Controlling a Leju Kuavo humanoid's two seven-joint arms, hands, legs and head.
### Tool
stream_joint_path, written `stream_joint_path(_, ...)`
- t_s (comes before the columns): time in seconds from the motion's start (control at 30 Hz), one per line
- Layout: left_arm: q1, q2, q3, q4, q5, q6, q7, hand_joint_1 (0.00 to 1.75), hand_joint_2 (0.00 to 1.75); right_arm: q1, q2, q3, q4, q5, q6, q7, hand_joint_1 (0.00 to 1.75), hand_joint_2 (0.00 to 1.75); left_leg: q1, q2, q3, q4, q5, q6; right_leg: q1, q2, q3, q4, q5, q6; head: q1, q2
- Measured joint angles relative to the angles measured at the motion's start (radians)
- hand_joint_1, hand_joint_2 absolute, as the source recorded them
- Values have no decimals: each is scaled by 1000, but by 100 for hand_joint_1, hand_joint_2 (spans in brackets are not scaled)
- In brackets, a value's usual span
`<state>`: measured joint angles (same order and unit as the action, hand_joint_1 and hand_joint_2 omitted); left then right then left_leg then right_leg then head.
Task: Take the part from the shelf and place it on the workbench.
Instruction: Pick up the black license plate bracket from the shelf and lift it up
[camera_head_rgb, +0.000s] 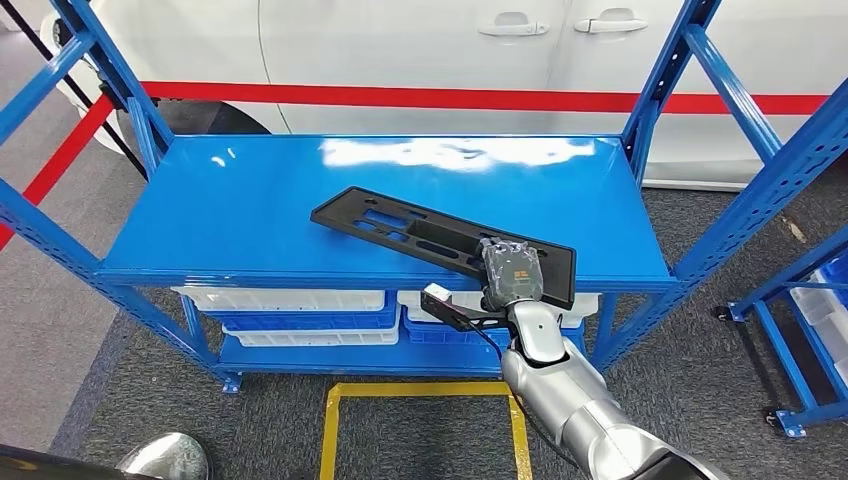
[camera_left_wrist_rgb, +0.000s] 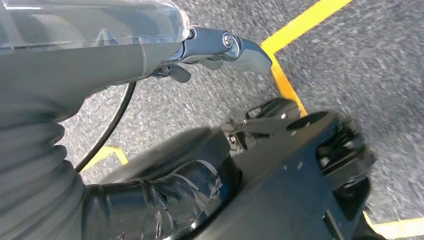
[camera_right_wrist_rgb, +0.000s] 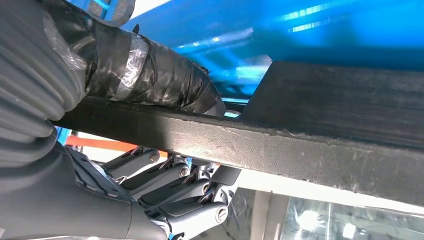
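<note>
Head view shows the right hand (camera_head_rgb: 512, 272) at the front edge of the blue shelf (camera_head_rgb: 250, 215), on the near right end of the part (camera_head_rgb: 440, 240). The part is a long, flat, black plastic piece with holes cut in it. It lies slanted across the shelf top, and its right end sticks out a little past the front edge. From the right wrist view, the taped thumb (camera_right_wrist_rgb: 150, 75) lies on one side of the part's edge (camera_right_wrist_rgb: 280, 150) and the fingers (camera_right_wrist_rgb: 170, 190) curl on the other side, so this hand is pinching the part between them. The silver right arm (camera_head_rgb: 575, 400) comes up from the bottom of the picture to the hand. The left hand (camera_left_wrist_rgb: 210, 47) hangs low over the grey floor (camera_left_wrist_rgb: 375, 60) (its fingers look bent in a little, but I cannot tell if they are closed or spread). Yellow tape lines (camera_left_wrist_rgb: 300, 20) run on the floor near it. Under the shelf top sit white and blue bins (camera_head_rgb: 300, 315). Behind the shelf stands a white car (camera_head_rgb: 420, 50) with a red barrier belt stretched in front of it. Another blue rack (camera_head_rgb: 800, 330) stands off to the right.
</note>
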<state>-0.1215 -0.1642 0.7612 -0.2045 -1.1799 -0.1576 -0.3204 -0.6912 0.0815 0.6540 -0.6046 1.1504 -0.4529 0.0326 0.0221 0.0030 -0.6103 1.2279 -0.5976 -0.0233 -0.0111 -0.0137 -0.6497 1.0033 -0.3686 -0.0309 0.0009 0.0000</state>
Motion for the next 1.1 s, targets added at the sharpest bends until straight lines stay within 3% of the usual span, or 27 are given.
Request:
stream_joint_path(0.07, -2, 1, 0, 0, 0, -1, -1, 0, 175, -3, 0, -1, -1, 1, 0, 1, 175, 175, -2, 0, 94, -148, 48, 5, 1, 2, -13, 2, 15, 8, 0, 0)
stream_joint_path(0.1, -4, 1, 0, 0, 0, -2, -2, 0, 175, -5, -1, -2, -2, 1, 1, 1, 175, 175, -4, -1, 126, -205, 64, 11, 2, 3, -16, 3, 22, 14, 1, 0)
stream_joint_path(0.13, -5, 1, 0, 0, 0, -2, -3, 0, 175, -5, -2, -4, -2, 1, 2, 2, 175, 175, -7, -1, 141, -236, 73, 17, 3, 3, -18, 2, 30, 21, 1, 0)
stream_joint_path(0.23, -4, 1, 0, 0, -2, -5, -6, 0, 175, 1, -4, -7, -2, 0, 8, 3, 175, 175, -11, 0, 130, -247, 98, 39, 1, 4, -21, -8, 51, 42, 2, 0)
stream_joint_path(0.27, -5, 1, 0, 0, -2, -5, -6, 0, 175, 3, -5, -8, -2, 0, 9, 3, 175, 175, -9, 2, 122, -249, 111, 48, 0, 6, -29, 1, 36, 47, 2, 0)
stream_joint_path(0.3, -5, 1, 0, 0, -3, -6, -6, 0, 175, 4, -7, -9, -2, 0, 10, 3, 175, 175, -7, 5, 112, -253, 125, 55, -1, 8, -42, 30, 1, 51, 3, 0)
stream_joint_path(0.4, -6, 1, -1, 0, -3, -6, -6, 0, 175, 6, -9, -12, -2, 0, 10, 3, 175, 175, -9, 8, 71, -252, 158, 65, -3, 11, -96, 224, -148, 59, 4, 0)
stream_joint_path(0.43, -5, 1, -1, 0, -3, -7, -6, 0, 175, 8, -9, -13, -2, 0, 10, 3, 175, 175, -11, 8, 56, -250, 167, 65, -2, 11, -101, 276, -169, 60, 4, 0)
stream_joint_path(0.47, -4, 1, -1, 0, -3, -7, -6, 0, 175, 8, -10, -13, -2, 0, 10, 3, 175, 175, -12, 8, 43, -247, 173, 65, -2, 11, -89, 294, -168, 58, 4, 0)
stream_joint_path(0.5, -4, 1, -1, 0, -3, -7, -6, 0, 175, 9, -10, -14, -3, 0, 10, 3, 175, 175, -13, 8, 31, -243, 178, 64, -1, 11, -57, 274, -152, 55, 4, 0)
stream_joint_path(0.53, -4, 1, -1, 0, -3, -7, -7, 0, 175, 8, -10, -15, -3, 0, 10, 3, 175, 175, -14, 8, 22, -240, 182, 62, 0, 11, -8, 220, -130, 50, 4, 0)
stream_joint_path(0.6, -5, -1, -2, 0, -4, -4, -11, 0, 175, 5, -10, -16, -5, 1, 10, 3, 175, 175, -16, 7, 10, -233, 190, 56, 6, 10, 96, 82, -120, 35, 4, 0)
stream_joint_path(0.67, -6, -2, -3, 0, -5, 0, -16, 0, 175, 4, -10, -17, -7, 1, 10, 3, 175, 175, -16, 6, 6, -230, 200, 44, 13, 8, 138, 7, -132, 24, 4, 0)
stream_joint_path(0.77, -6, -1, -6, 0, -6, 2, -24, 0, 175, 10, -9, -17, -7, 0, 10, 1, 175, 175, -16, 6, -2, -227, 200, 25, 9, 6, 131, -10, -114, 7, 5, 0)
stream_joint_path(0.83, -5, -1, -7, 0, -6, 2, -26, 0, 175, 13, -8, -17, -7, -1, 10, 0, 175, 175, -16, 3, -34, -160, 147, 17, 4, 4, 121, -18, -95, -5, 4, 0)
stream_joint_path(0.9, -4, 0, -7, 0, -6, 1, -27, 0, 175, 17, -7, -17, -7, -1, 10, -1, 175, 175, -12, 1, -86, -26, 68, 9, 4, 4, 104, -17, -83, -10, 3, 0)
stream_joint_path(0.93, -4, 0, -7, 0, -6, 1, -27, 0, 175, 20, -7, -17, -7, -1, 10, -1, 175, 175, -10, 2, -104, 29, 45, 5, 5, 3, 96, -15, -79, -9, 3, 0)
stream_joint_path(0.97, -4, 0, -7, 0, -6, 1, -27, 0, 175, 23, -7, -17, -7, -2, 11, -1, 175, 175, -7, 2, -104, 50, 43, 2, 5, 3, 90, -13, -76, -8, 3, 0)
stream_joint_path(1.0, -4, 0, -7, 0, -6, 1, -27, 0, 175, 27, -7, -17, -7, -2, 12, -1, 175, 175, -5, 2, -82, 29, 60, -1, 4, 3, 86, -10, -74, -6, 3, 0)
stream_joint_path(1.1, -5, 0, -7, 0, -5, 1, -26, 0, 175, 39, -7, -18, -6, -7, 15, -1, 175, 175, -2, 2, 44, -171, 129, 3, 3, 3, 78, 0, -70, 3, 3, 0)
